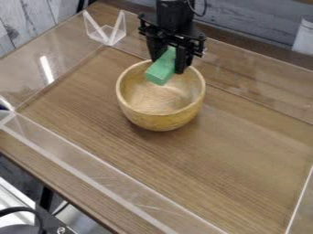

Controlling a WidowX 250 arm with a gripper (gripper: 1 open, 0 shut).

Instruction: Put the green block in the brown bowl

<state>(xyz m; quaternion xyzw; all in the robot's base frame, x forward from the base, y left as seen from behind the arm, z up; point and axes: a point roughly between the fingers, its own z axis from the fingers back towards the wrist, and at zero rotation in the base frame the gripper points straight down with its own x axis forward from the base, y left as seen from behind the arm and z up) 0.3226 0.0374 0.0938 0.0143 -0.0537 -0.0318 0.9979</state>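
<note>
- The carry step looks nearly done: the gripper (pixel 169 57), in the upper middle of the frame, clamps the green block (pixel 163 67) between part-open jaws, above the brown bowl (pixel 160 95).
- Next, judging by this: spread the jaws so the block drops into the bowl.
- Count: one block, one bowl, one gripper.

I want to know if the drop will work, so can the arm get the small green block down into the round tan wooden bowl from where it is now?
Probably yes. The tool holds the small green block over the round tan wooden bowl, whose open inside looks empty, with nothing between them.
</note>
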